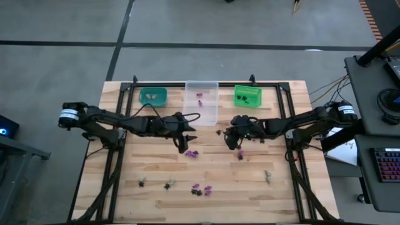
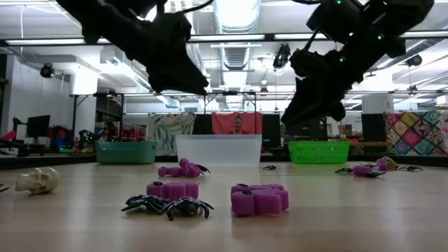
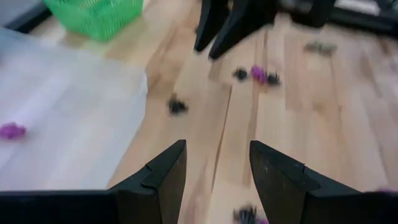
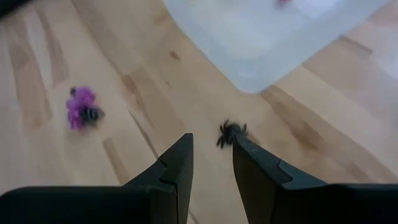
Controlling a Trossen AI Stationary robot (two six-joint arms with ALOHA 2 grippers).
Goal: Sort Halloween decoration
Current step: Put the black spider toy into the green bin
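Black plastic spiders (image 2: 168,205) lie closest to the low camera, with a purple trinket (image 2: 259,199) at their 3 o'clock and another purple piece (image 2: 172,189) just behind; a pale skull (image 2: 37,180) sits at 9 o'clock. Beyond stand the teal bin (image 2: 126,152), clear bin (image 2: 219,149) and green bin (image 2: 318,151), with both arms hanging above the wood.

From the high camera, the bins line the table's 12 o'clock edge. The left gripper (image 1: 187,134) hovers just at 7 o'clock of the clear bin (image 1: 201,102), above a purple and black cluster (image 1: 190,152). The right gripper (image 1: 232,132) hovers at 5 o'clock of that bin. More trinkets (image 1: 201,189) lie scattered toward 6 o'clock.

Left wrist camera: the fingers (image 3: 163,175) stand apart, released and empty, over bare wooden table (image 3: 323,112).

Right wrist camera: the fingers (image 4: 177,168) are parted with nothing between them, a black spider (image 4: 232,132) just beyond their tips
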